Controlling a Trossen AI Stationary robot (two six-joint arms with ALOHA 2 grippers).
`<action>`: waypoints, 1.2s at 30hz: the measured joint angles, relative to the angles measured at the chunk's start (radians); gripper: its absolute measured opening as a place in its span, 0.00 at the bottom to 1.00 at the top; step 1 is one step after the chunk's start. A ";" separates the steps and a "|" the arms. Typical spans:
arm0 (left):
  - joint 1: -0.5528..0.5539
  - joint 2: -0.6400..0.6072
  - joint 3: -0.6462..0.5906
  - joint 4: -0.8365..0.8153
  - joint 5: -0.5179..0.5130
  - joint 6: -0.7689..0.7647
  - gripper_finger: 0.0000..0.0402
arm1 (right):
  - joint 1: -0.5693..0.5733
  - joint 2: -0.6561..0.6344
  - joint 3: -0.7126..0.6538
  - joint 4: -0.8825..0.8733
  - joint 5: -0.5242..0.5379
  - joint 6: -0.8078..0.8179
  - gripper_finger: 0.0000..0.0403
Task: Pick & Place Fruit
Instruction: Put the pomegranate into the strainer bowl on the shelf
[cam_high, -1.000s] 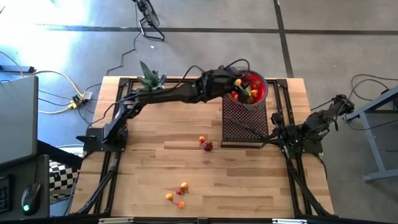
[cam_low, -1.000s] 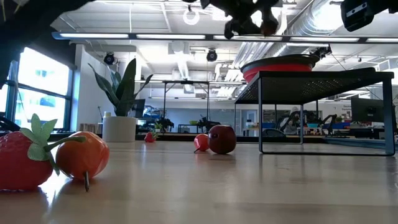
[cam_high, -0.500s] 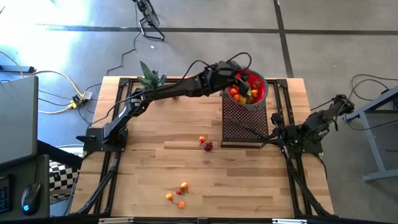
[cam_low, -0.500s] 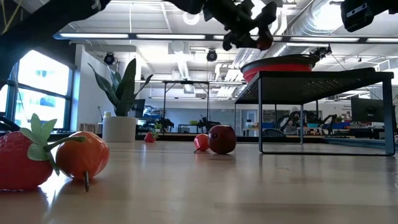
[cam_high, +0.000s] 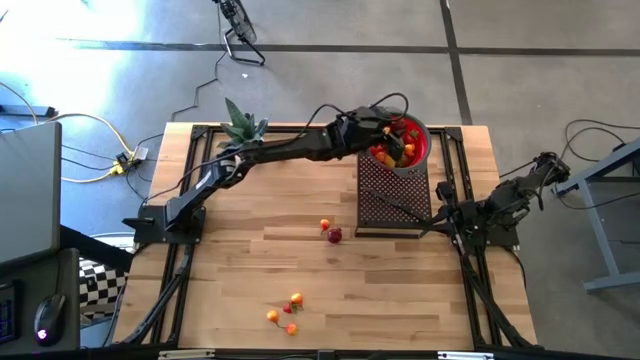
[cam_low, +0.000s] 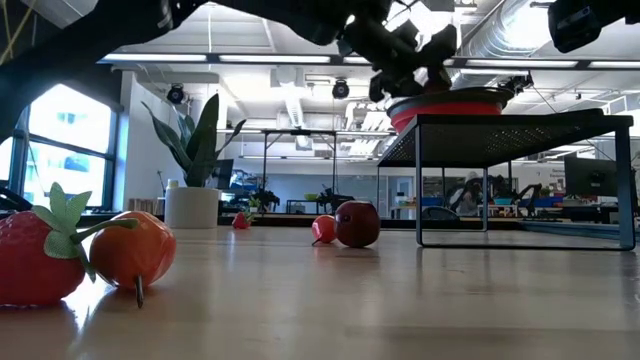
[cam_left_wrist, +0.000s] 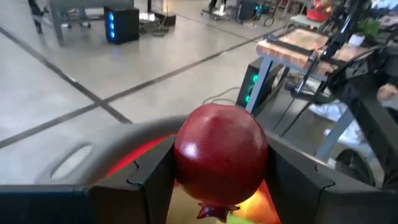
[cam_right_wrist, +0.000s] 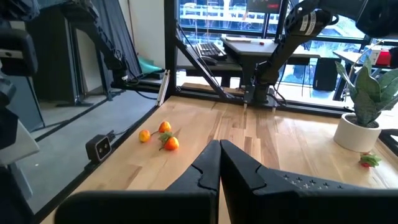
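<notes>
Left gripper (cam_high: 383, 127): raised over the near rim of the red bowl (cam_high: 424, 150), fingers (cam_left_wrist: 152, 177) part-way apart and clamped on either side of a round dark-red fruit (cam_left_wrist: 221, 155).
Held fruit: sits between the two fingers, just above the bowl's red rim, stem end pointing down.
Red bowl: stands on a black mesh stand (cam_high: 392, 195) at the far right of the tabletop (cam_high: 300, 270); holds a heap of red, orange, yellow and green fruit (cam_high: 398, 140).
Loose fruit, centre: an orange piece (cam_high: 324, 225) and a dark-red piece (cam_high: 334, 236), close together just left of the stand.
Loose fruit, near edge: small cluster of orange and red pieces (cam_high: 285, 310) well apart from the bowl; a strawberry (cam_low: 35, 250) and an orange fruit (cam_low: 135, 250) show in the low view.
Potted plant (cam_high: 240, 125): at the far edge, beside the left arm.
Right gripper (cam_right_wrist: 217, 163): fingers closed together, empty, parked at the right side of the tabletop.
</notes>
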 joint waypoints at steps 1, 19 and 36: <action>0.000 0.002 -0.001 -0.003 0.000 0.000 0.52 | 0.000 0.000 0.000 -0.001 0.000 0.000 0.01; 0.005 0.015 -0.003 -0.003 0.033 0.011 0.59 | 0.000 0.000 0.000 -0.011 0.000 0.000 0.01; 0.008 0.008 -0.003 -0.038 0.033 0.015 0.82 | 0.000 0.000 0.000 -0.024 0.000 -0.003 0.01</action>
